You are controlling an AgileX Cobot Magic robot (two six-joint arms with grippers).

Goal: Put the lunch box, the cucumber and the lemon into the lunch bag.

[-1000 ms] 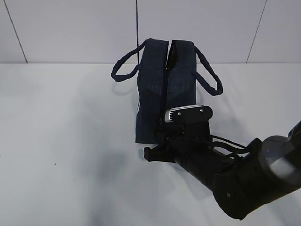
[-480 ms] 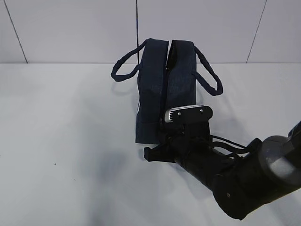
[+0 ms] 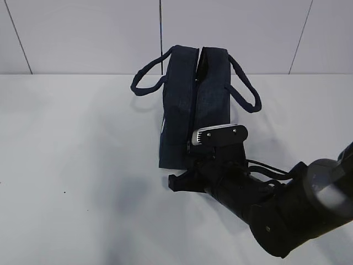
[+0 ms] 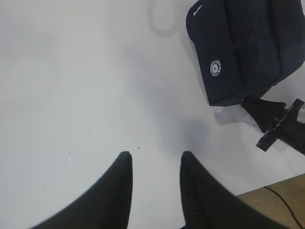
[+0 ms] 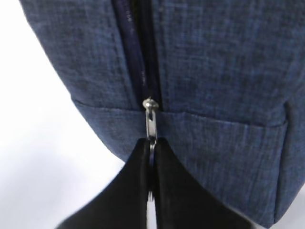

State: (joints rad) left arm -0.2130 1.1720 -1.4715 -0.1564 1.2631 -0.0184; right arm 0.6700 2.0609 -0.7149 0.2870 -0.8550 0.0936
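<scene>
The right gripper (image 5: pixel 151 152) is pressed together on the silver zipper pull (image 5: pixel 150 121) at the near end of the lunch bag (image 3: pixel 193 105), which stands upright on the white table (image 3: pixel 71 165) toward the far middle, its handles hanging to left and right. The main risk is slip: the fingers pinch only the thin lower end of the pull, so a tug off the line of the zipper track (image 5: pixel 136 52) could let the metal slide out. A second risk is that the bag, unrestrained by the other arm, could drag or tip toward the near side instead of unzipping. The right arm (image 3: pixel 276 212) reaches in low from the near right, its wrist almost level with the table and pointed at the bag's near end. The left gripper (image 4: pixel 153 186) hovers over bare table left of the bag, fingers spread and holding nothing. Lunch box, cucumber and lemon are not in view.
</scene>
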